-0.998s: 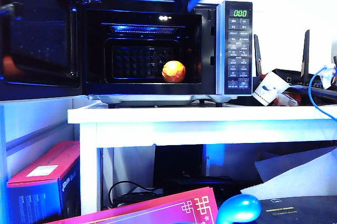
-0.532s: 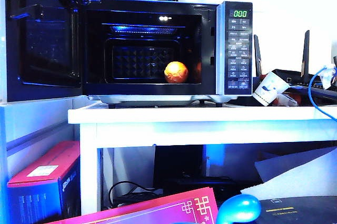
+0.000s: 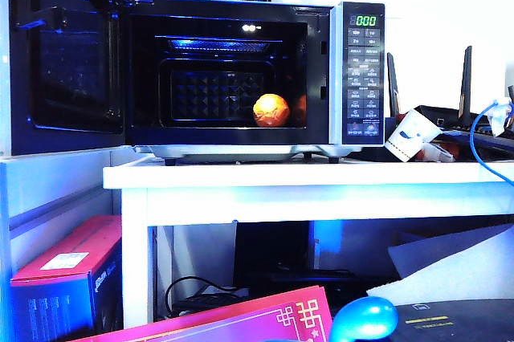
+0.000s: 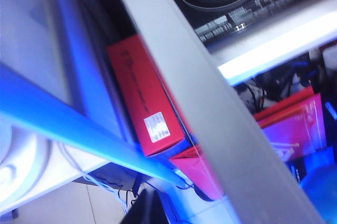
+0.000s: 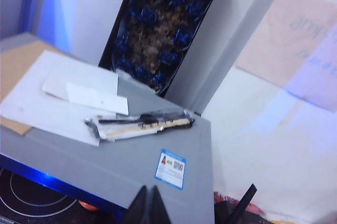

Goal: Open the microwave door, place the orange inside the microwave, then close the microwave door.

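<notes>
Now the orange (image 3: 271, 110) sits inside the microwave (image 3: 241, 73), door (image 3: 60, 57) open at left awaiting closing; the right hand (image 5: 148, 203) above it and the left hand are both closed, empty.

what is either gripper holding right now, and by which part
Nothing. The right gripper is shut on air above the microwave; the left gripper is shut too. The orange sits free inside.

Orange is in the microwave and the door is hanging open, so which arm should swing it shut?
Probably the left. The glossy black microwave door hangs open on the exterior view's left, the left arm's side. The shut right gripper hovers above the microwave's grey top, far from it. The left gripper is outside the exterior view. The small round orange sits inside.
</notes>
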`<control>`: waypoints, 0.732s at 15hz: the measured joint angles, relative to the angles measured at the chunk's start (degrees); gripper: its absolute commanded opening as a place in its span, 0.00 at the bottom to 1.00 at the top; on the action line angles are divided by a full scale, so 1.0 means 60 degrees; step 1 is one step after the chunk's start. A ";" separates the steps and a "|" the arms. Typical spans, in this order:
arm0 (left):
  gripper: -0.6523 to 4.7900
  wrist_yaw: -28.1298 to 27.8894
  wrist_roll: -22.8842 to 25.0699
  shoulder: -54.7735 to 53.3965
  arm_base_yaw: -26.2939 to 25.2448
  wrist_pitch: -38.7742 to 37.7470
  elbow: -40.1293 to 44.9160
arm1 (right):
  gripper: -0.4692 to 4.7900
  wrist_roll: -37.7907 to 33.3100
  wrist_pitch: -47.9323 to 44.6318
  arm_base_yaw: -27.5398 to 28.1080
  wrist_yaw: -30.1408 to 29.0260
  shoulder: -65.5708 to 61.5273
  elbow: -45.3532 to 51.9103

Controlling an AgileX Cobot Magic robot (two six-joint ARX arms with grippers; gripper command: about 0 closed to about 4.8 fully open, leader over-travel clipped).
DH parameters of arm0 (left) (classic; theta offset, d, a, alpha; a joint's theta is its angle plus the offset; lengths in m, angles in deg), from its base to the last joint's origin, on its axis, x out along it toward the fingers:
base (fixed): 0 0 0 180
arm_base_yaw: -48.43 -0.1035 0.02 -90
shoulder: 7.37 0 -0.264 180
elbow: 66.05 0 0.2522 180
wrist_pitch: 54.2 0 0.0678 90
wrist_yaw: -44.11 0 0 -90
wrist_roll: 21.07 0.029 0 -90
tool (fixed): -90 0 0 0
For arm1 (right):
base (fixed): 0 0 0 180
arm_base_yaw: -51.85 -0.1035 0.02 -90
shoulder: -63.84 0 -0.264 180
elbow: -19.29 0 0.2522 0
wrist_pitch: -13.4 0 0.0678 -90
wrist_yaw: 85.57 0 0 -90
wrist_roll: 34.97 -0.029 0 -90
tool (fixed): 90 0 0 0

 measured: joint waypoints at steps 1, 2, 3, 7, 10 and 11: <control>0.11 0.0229 0.0076 -0.0135 -0.0004 0.0000 -0.0004 | 0.08 0.0000 -0.0011 0.0000 -0.0047 0.0058 0.0000; 0.11 0.0812 0.0109 -0.0386 -0.0022 0.0007 -0.0007 | 0.08 0.0000 -0.0018 0.0000 -0.0120 0.0149 0.0000; 0.11 0.1107 0.0135 -0.0747 -0.0004 0.0033 -0.0007 | 0.08 0.0000 -0.0149 0.0000 -0.0178 0.0204 -0.0004; 0.11 0.1603 0.0197 -0.1173 0.0007 0.0025 0.0004 | 0.08 0.0000 -0.0219 0.0000 -0.0288 0.0211 0.0000; 0.11 0.2914 0.0306 -0.1195 -0.0029 0.0667 0.0000 | 0.08 0.0000 -0.0233 0.0000 -0.0284 0.0211 0.0000; 0.11 0.3417 0.0321 -0.1224 -0.0029 0.1027 0.0000 | 0.08 -0.0007 -0.0335 0.0000 -0.0284 0.0211 0.0000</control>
